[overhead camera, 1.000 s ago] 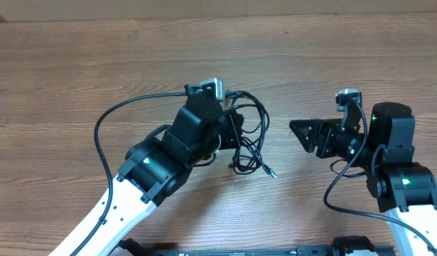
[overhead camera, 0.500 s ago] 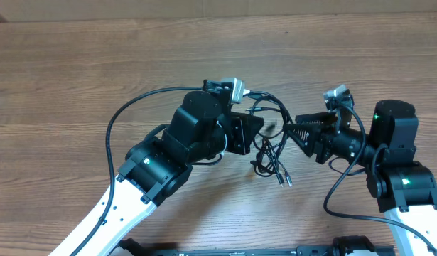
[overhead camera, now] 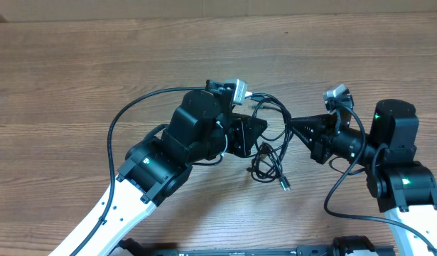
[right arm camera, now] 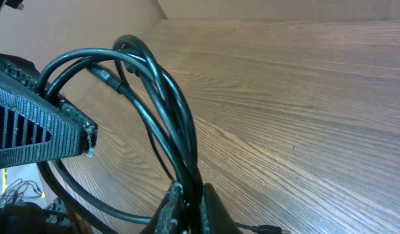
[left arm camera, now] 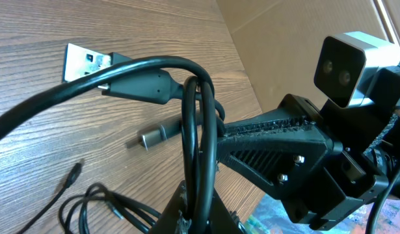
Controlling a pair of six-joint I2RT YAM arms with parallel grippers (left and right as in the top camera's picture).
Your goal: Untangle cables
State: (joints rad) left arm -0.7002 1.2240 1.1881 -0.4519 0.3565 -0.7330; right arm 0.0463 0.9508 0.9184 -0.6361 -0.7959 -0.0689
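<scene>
The cables (overhead camera: pixel 269 155) are one tangled black bundle held above the wooden table (overhead camera: pixel 76 64) between the two arms. My left gripper (overhead camera: pixel 259 132) is shut on a few strands at the bundle's left side. In the left wrist view those cables (left arm camera: pixel 198 130) rise straight out of the left gripper (left arm camera: pixel 198 209), and a flat metal plug (left arm camera: pixel 82 61) sticks out to the upper left. My right gripper (overhead camera: pixel 292 125) is shut on strands at the bundle's right. Looped cables (right arm camera: pixel 151 78) run up from the right gripper (right arm camera: pixel 188 195). A loose plug end (overhead camera: pixel 284 186) hangs above the table.
The two grippers' tips are only a few centimetres apart. In the left wrist view the right gripper's black finger (left arm camera: pixel 271 140) and its camera (left arm camera: pixel 343 60) fill the right side. Thick arm wires (overhead camera: pixel 115 128) arc over the table at left.
The left arm has carried the bundle to the right. The right gripper has come left to meet it and has closed on the bundle's strands. The hanging loops have shifted.
</scene>
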